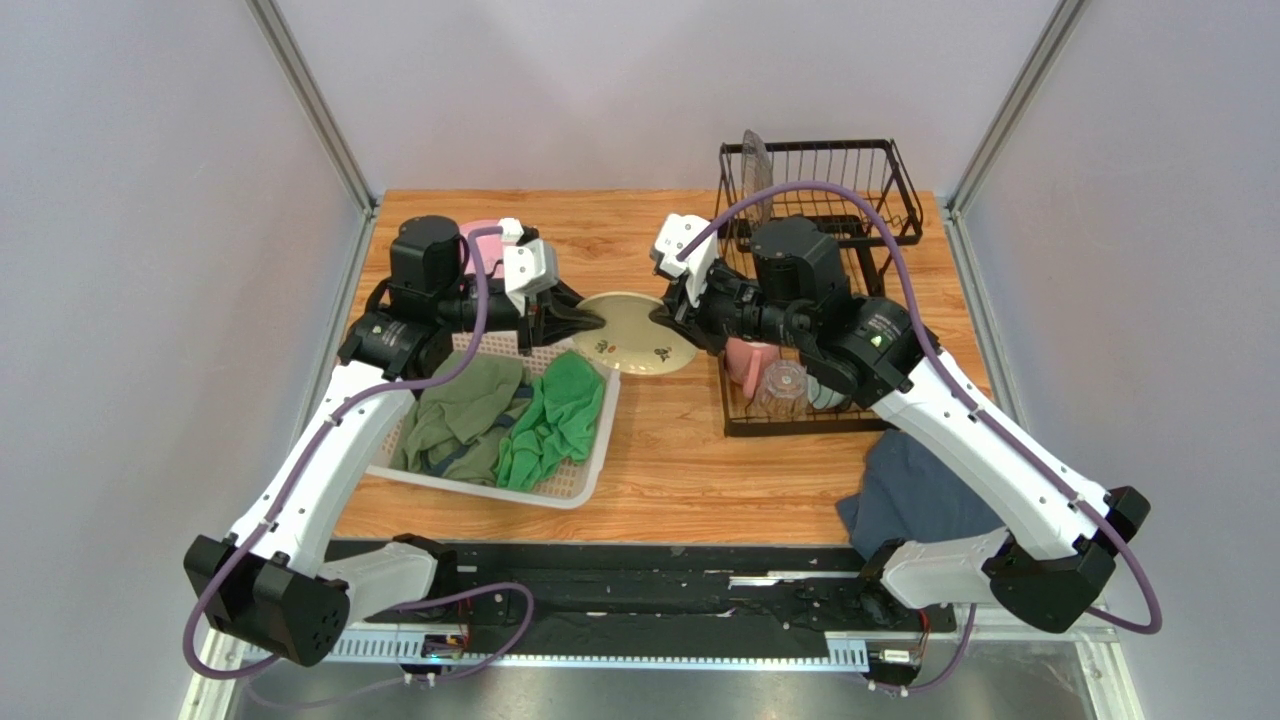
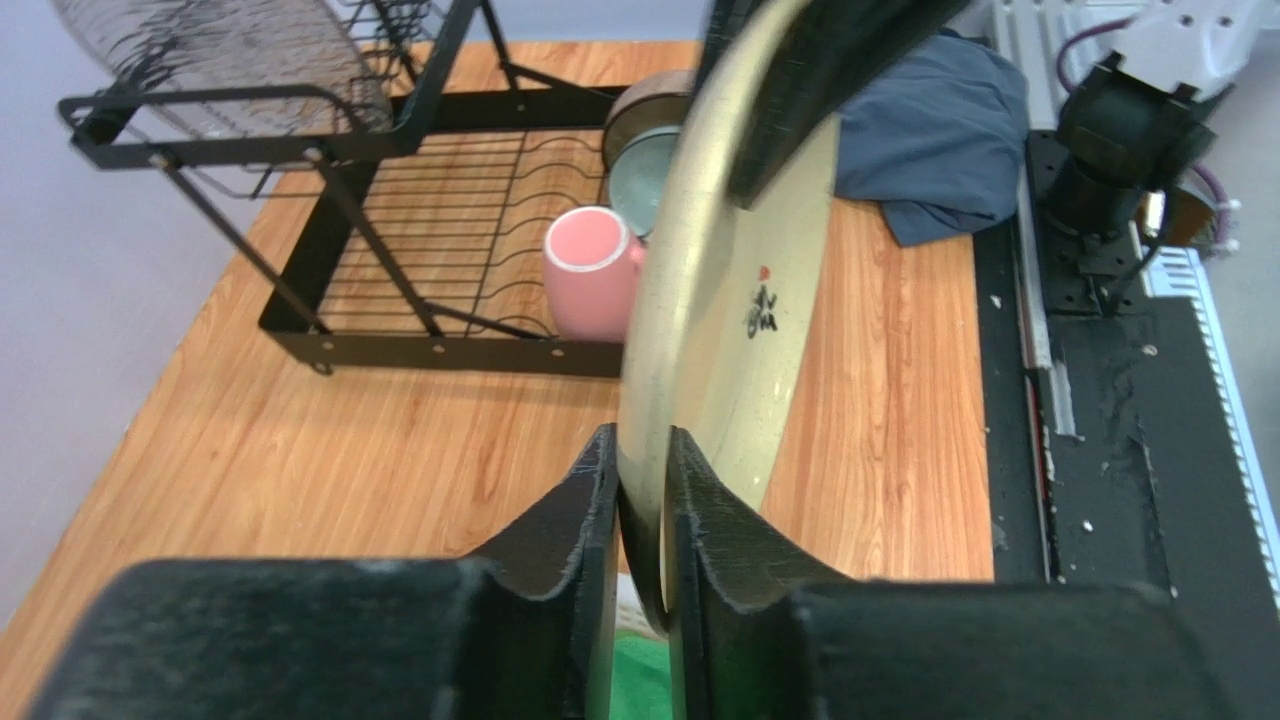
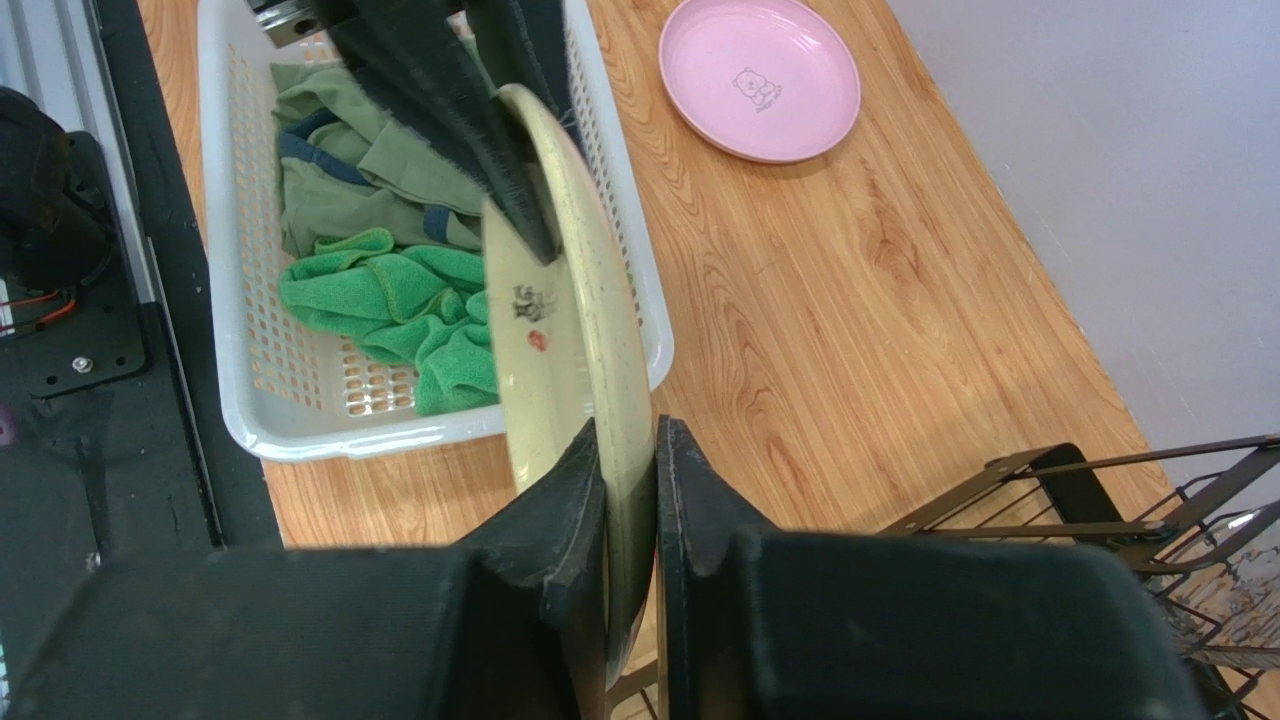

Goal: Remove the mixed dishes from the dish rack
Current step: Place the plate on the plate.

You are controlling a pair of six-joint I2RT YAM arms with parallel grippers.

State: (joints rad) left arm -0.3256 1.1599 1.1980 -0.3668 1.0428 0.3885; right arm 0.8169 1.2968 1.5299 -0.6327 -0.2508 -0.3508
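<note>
1. Grey walls stand on three sides of your work space.
2. The wooden table fills the middle of the top view.
3. The dish rack sits at about 1 o'clock on the table. Its flat lower tray reaches down toward 3 o'clock.
4. The white basket sits at about 8 o'clock, with green cloths inside it.
5. A blue-grey cloth lies at about 5 o'clock, at the near edge.
6. The pink plate lies flat on the table at about 11 o'clock, mostly hidden behind your left arm in the top view.
7. The cream plate hangs above the table between the basket and the rack. Its face, with a small dark mark, points toward the near edge.
8. A grey plate stands on its edge in the rack's upper shelf.
9. Your left gripper is pinched tight on the cream plate's rim. The plate is at its 3 o'clock.
10. Your right gripper is pinched tight on the far rim. The plate is at its 9 o'clock.
11. The pink mug stands on end in the lower tray.
12. The clear glass cup sits just beside the mug, at its 4 o'clock.
</note>
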